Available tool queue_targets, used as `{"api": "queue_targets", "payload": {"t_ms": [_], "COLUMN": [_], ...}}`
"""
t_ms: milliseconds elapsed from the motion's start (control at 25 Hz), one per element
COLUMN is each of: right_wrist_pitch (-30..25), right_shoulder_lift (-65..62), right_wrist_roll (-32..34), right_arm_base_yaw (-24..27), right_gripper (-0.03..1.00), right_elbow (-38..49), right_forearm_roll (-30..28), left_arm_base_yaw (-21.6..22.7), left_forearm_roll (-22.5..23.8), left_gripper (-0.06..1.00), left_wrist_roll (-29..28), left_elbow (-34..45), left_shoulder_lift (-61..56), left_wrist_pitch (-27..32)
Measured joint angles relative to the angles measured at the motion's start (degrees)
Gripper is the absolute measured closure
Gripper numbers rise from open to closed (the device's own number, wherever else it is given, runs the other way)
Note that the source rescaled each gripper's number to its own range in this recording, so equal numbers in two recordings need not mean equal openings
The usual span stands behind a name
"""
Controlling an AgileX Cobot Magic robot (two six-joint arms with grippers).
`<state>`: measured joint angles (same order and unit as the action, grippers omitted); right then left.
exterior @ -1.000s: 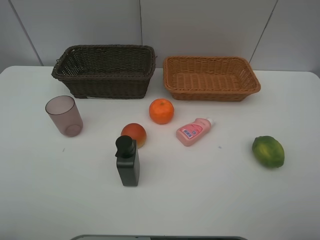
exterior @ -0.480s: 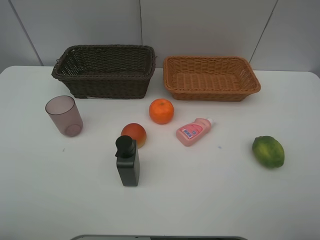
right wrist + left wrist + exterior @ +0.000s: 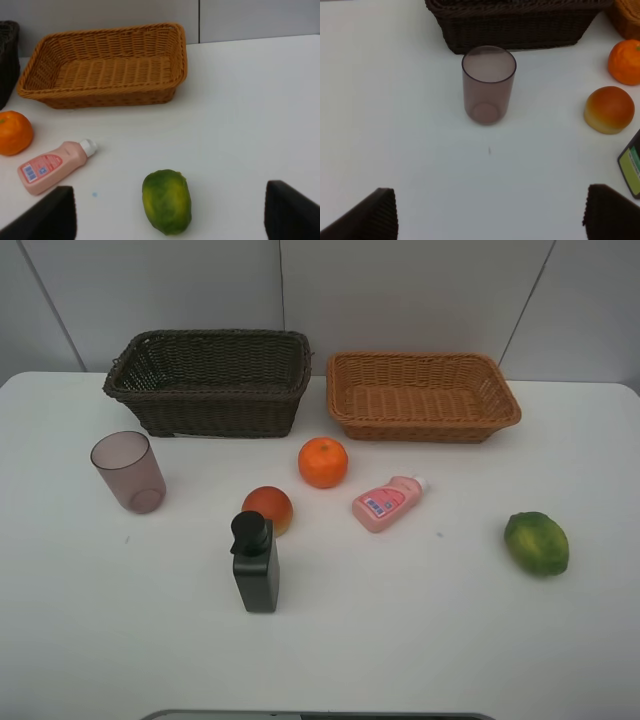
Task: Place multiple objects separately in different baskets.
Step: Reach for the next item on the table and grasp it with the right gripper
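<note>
On the white table stand a dark brown basket (image 3: 210,380) at the back left and a light orange-tan basket (image 3: 420,395) at the back right, both empty. In front lie an orange (image 3: 323,462), a reddish-orange fruit (image 3: 267,508), a pink bottle (image 3: 386,503) on its side, a black pump bottle (image 3: 256,563) upright, a purplish cup (image 3: 128,471) upright at the left and a green fruit (image 3: 536,542) at the right. My left gripper (image 3: 490,215) is open, short of the cup (image 3: 488,84). My right gripper (image 3: 170,212) is open, short of the green fruit (image 3: 167,201).
A grey panelled wall (image 3: 400,290) stands behind the baskets. The table's front edge (image 3: 320,714) runs along the bottom of the high view. Neither arm shows in the high view.
</note>
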<state>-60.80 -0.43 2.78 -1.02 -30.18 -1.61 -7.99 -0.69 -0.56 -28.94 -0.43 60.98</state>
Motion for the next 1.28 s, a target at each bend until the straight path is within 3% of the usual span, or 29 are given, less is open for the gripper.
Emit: {"api": "queue_targets", "payload": {"t_ms": [1280], "right_wrist_pitch": [0.0], "right_shoulder_lift": [0.1], "right_wrist_roll": [0.0], "right_arm_base_yaw": [0.0], "right_gripper": [0.34], "right_elbow": [0.0], "right_forearm_roll": [-0.1], "left_arm_base_yaw": [0.0], "left_forearm_roll": [0.0], "left_gripper": [-0.01], "left_wrist_roll": [0.0], "left_elbow": [0.0], "left_shoulder_lift": [0.0], "left_wrist_pitch": [0.0]}}
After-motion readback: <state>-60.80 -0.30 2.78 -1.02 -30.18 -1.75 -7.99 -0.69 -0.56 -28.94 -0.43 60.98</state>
